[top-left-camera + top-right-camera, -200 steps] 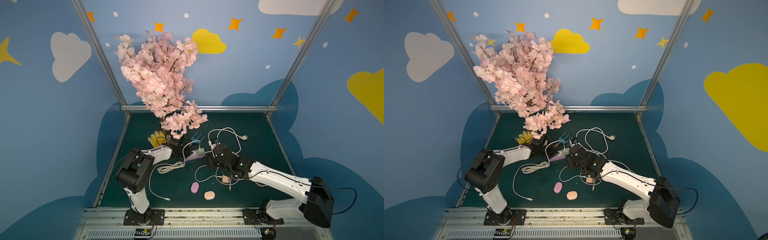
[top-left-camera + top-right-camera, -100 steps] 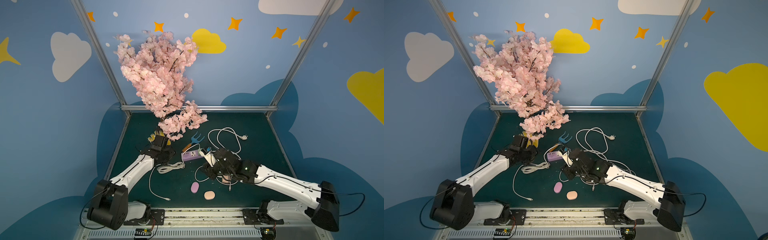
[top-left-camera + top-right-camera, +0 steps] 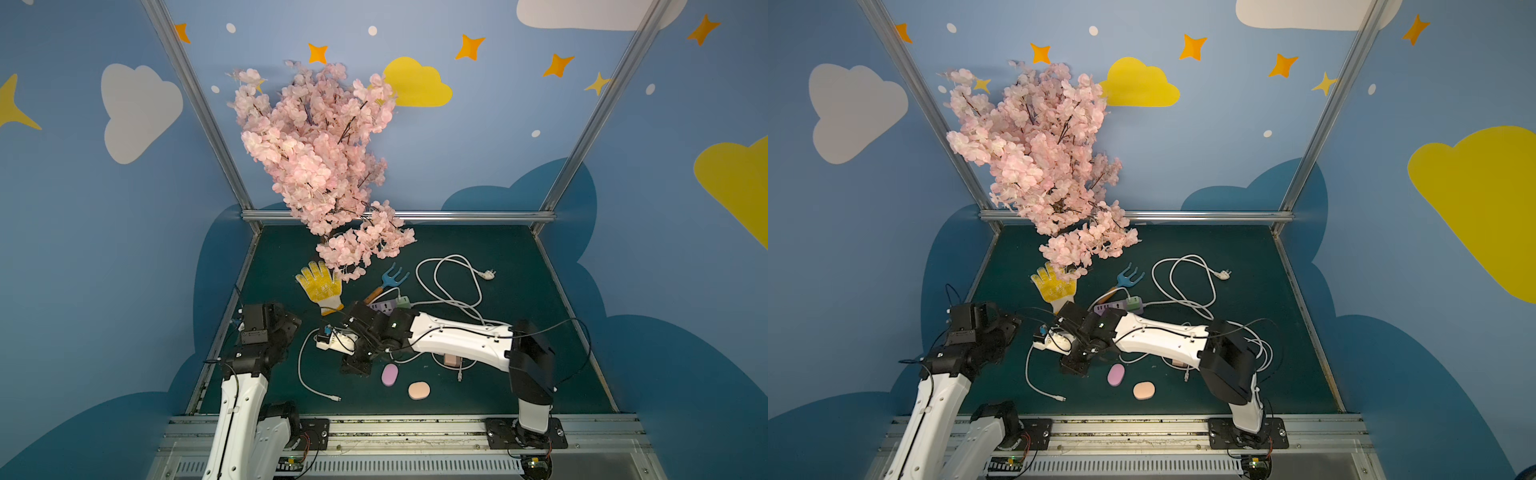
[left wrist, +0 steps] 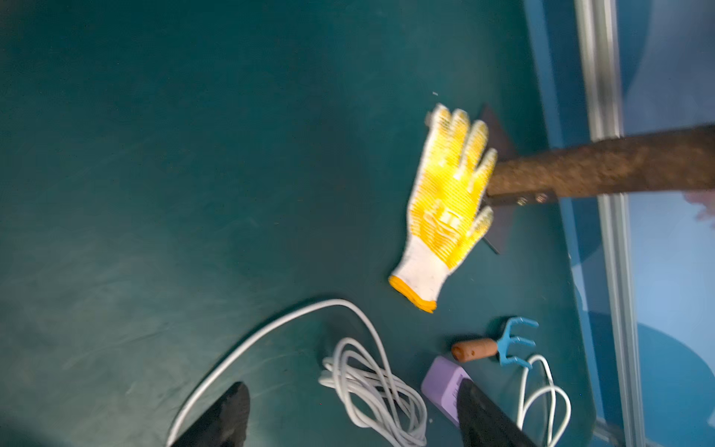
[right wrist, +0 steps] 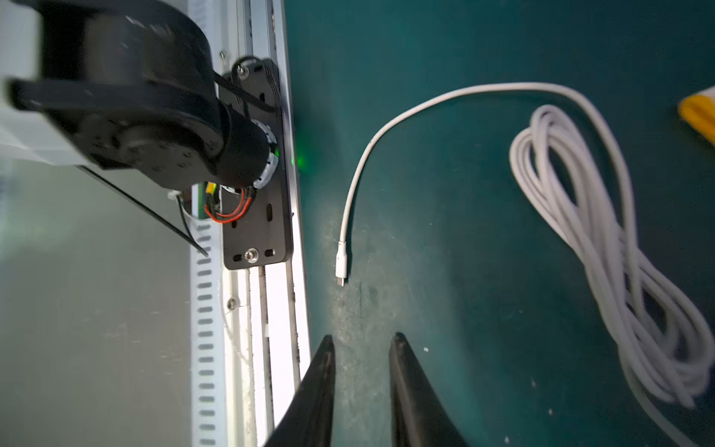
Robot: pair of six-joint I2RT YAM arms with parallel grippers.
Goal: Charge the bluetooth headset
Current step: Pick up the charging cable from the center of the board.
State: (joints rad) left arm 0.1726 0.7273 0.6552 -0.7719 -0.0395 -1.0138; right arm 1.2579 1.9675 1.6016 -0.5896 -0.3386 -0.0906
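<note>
- Looking along our left gripper, we see jaws wide, empty, apart from the coiled white cable.
- Our right gripper, barely parted, grips nothing beside that coil, near its cable plug.
- Near the coil lies the purple oval case; bare green mat runs to the front rail.

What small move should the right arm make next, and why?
Probably ease the right gripper forward and down over the cable plug, then close on it. In the right wrist view its jaws stand apart with nothing between them. The plug lies free on the green mat just ahead of them, plugged into nothing yet.
</note>
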